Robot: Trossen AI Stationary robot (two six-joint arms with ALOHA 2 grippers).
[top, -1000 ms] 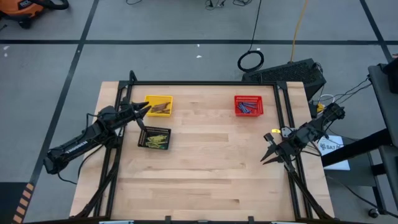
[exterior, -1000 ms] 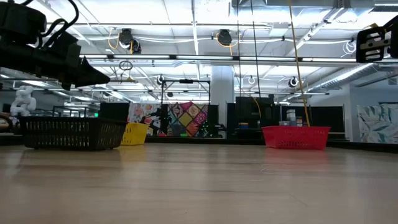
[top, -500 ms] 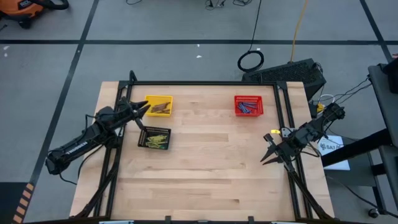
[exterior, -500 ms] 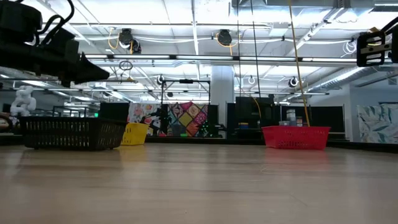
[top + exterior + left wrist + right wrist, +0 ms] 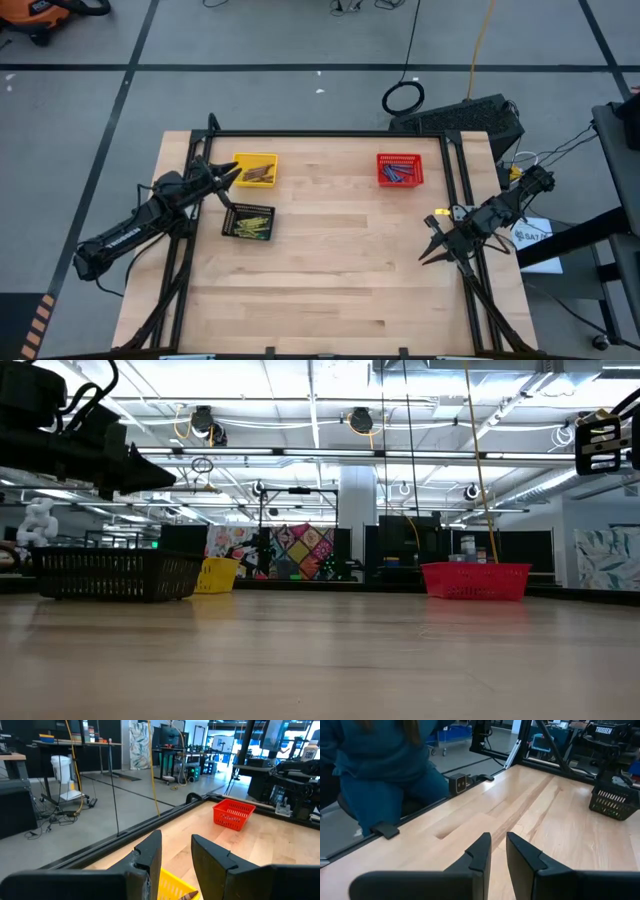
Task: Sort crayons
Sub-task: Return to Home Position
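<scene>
Shift: left gripper (image 5: pixel 176 840) had risen a touch in the low view; right gripper (image 5: pixel 498 839) hardly stirred
Left fingers: apart, holding nothing
Right fingers: slightly apart, empty
Sorted crayons (image 5: pixel 258 176): brown in yellow basket (image 5: pixel 255 156), just ahead of and below the left tips; green in black basket (image 5: pixel 247 208) beside them; blue in red basket (image 5: pixel 400 156), well apart from both grippers
Next: I judged the left arm, the nearer, needed only to back away from the yellow basket

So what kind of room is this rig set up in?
Most likely a robotics lab or workshop. The grey floor is marked with black tape lines, the open ceiling shows pipes and strip lights, and a workbench with gear stands beyond the table.
</scene>
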